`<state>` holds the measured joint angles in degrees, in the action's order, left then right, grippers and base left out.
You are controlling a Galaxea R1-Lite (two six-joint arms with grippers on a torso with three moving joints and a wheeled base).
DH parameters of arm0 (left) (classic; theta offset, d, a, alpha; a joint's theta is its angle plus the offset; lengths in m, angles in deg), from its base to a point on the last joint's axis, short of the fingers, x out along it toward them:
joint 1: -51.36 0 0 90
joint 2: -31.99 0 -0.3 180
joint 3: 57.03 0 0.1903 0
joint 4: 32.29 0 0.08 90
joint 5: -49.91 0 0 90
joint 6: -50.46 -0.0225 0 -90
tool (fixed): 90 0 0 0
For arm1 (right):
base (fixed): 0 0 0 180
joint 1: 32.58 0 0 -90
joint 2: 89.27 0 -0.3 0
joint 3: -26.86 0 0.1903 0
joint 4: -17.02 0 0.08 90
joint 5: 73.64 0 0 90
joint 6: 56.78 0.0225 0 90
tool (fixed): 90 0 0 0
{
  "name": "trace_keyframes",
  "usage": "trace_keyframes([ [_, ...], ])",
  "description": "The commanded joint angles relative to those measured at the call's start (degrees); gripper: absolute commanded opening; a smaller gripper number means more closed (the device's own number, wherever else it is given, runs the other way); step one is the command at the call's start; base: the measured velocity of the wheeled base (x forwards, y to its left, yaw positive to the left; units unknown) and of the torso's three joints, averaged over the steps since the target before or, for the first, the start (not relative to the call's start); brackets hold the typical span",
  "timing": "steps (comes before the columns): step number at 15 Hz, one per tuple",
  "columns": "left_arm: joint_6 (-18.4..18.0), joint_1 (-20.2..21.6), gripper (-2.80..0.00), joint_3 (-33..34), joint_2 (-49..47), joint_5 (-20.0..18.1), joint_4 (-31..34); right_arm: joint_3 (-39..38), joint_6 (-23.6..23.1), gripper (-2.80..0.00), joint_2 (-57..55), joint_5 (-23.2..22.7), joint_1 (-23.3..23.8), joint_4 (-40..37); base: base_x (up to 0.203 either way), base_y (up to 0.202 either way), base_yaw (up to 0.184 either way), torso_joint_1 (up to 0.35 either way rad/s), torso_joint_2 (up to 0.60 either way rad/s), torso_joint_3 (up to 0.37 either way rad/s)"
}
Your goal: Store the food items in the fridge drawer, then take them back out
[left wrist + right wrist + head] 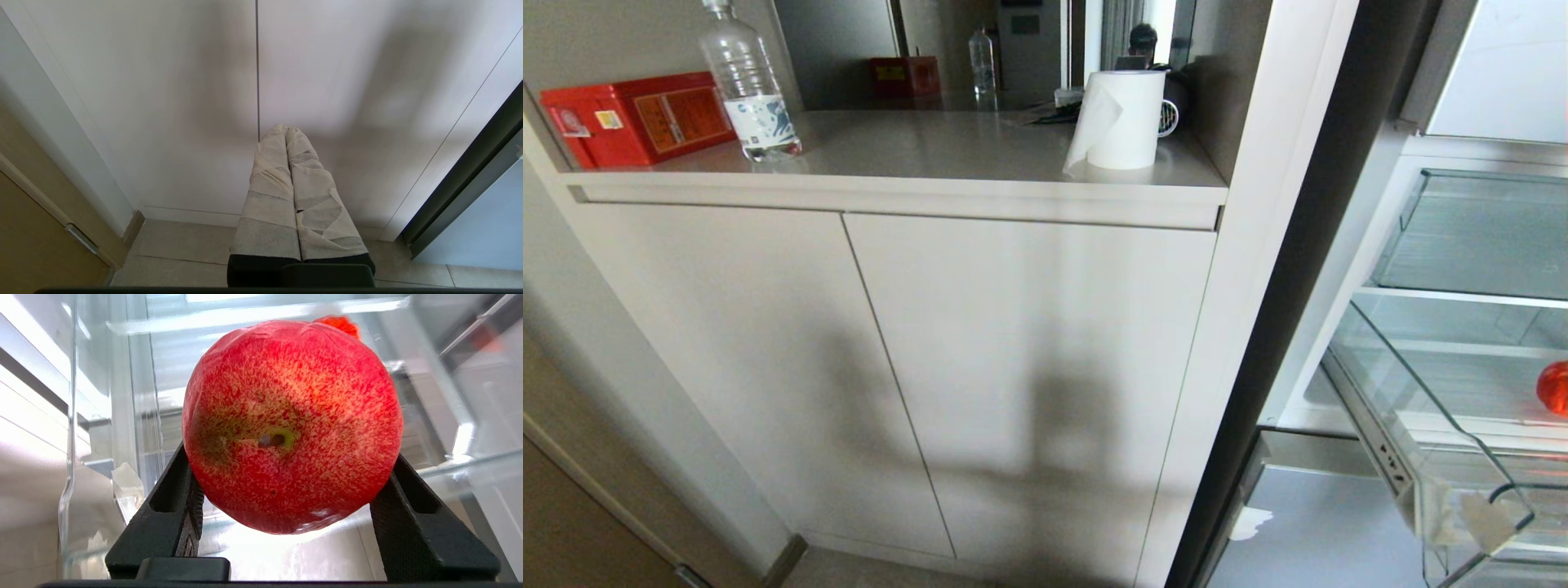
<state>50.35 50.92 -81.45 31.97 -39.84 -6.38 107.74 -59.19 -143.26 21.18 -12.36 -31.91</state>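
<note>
Over the pulled-out fridge drawer (122,522), my right pincer (286,498) grips a red fruit (292,424), one black finger pressed against each side of it. Its skin is speckled red over yellow, with a greenish patch around the small dark stem pit that faces my wrist camera. Clear plastic walls and shelf edges show all round it, and an orange-red scrap (339,323) peeks out just behind its top edge.

From my head, the open fridge fills the right side: a glass shelf (1478,237) above, and below it the clear drawer (1429,425) drawn outward, with an orange-red piece (1555,388) at the very right edge of the view. Neither of my arms shows there.

My left pincer (286,130) is closed on nothing, its two tape-wrapped fingers (269,196) pressed together, pointing at the pale cabinet doors (184,102) above the tiled floor (179,253).

On the bench (947,147) over those doors stand a red box (637,118), a plastic water bottle (747,82) and a roll of paper towel (1123,118).
</note>
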Motion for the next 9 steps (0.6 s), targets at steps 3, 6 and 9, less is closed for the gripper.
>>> trace_keyframes([
  [3,0.02,0.00,-2.80,-0.01,0.02,0.02,0.01,-2.08,-0.23,-2.80,5.52,0.19,0.32,-0.01,0.000,0.000,0.000,0.000,0.00,0.000],
  [6,0.02,0.00,-2.80,-0.01,0.02,0.02,0.01,-2.32,-0.16,-2.80,6.45,0.28,1.41,-0.01,0.004,0.001,-0.115,0.003,0.00,0.002],
  [9,0.02,0.00,-2.80,-0.01,0.02,0.02,0.01,-4.49,-0.09,-2.80,6.95,0.28,5.11,2.87,0.000,0.007,-0.175,0.003,0.00,0.002],
])
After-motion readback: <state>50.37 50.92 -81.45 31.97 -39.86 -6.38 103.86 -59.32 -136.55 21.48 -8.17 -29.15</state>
